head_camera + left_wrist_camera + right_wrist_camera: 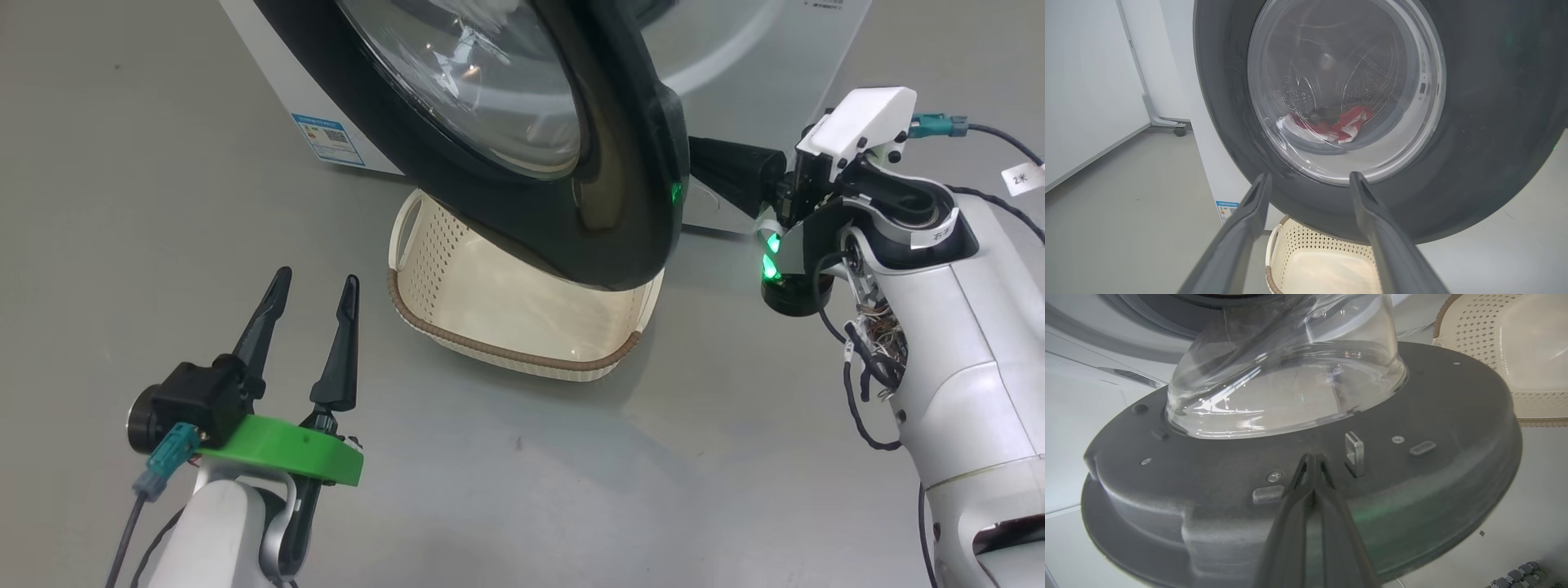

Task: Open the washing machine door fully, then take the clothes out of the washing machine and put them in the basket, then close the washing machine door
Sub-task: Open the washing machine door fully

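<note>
The washing machine door [604,163], a black rim around a clear glass bowl, stands partly swung out from the white washing machine [751,73] and hangs over the basket [506,349]. My right gripper [702,163] is shut, holding nothing. Its tips [1310,457] sit against the door's grey inner face [1433,424], just left of the metal latch hook [1354,451]. My left gripper [318,276] is open low at the left, apart from the basket, facing the door's outer side [1474,122]. Through the glass I see the red and white clothes [1343,124] in the drum.
The cream basket [1298,253] stands on the grey floor in front of the machine, partly under the door. A blue sticker [328,139] marks the machine's lower front. A white wall panel on a castor foot [1179,130] stands to the machine's left. Open floor surrounds my left arm.
</note>
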Robot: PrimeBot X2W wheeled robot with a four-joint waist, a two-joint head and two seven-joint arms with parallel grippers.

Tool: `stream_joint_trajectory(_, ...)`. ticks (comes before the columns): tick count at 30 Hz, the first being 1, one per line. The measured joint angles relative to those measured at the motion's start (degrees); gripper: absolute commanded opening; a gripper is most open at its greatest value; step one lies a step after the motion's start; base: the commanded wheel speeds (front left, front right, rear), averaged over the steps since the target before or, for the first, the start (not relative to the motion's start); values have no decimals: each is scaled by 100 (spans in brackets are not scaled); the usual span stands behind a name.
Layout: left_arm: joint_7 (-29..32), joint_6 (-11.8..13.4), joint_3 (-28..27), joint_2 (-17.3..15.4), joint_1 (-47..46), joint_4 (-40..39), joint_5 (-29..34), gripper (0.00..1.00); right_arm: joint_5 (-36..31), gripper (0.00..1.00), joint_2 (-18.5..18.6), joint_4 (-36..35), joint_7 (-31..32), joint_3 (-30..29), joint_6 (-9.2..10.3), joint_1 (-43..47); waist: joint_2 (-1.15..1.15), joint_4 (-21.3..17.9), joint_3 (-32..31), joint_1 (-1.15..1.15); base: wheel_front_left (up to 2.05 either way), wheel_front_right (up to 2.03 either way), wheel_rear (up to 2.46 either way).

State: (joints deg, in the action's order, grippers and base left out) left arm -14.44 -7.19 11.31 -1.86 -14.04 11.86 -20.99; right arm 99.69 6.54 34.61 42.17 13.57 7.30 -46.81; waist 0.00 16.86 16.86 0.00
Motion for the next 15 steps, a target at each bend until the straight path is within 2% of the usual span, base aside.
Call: stream_joint_trajectory(15,0,0,-14,-1,116,-8,60,100,73,0,-185,-280,200,423,1,424,0,-59,-155,0,0,0,0)
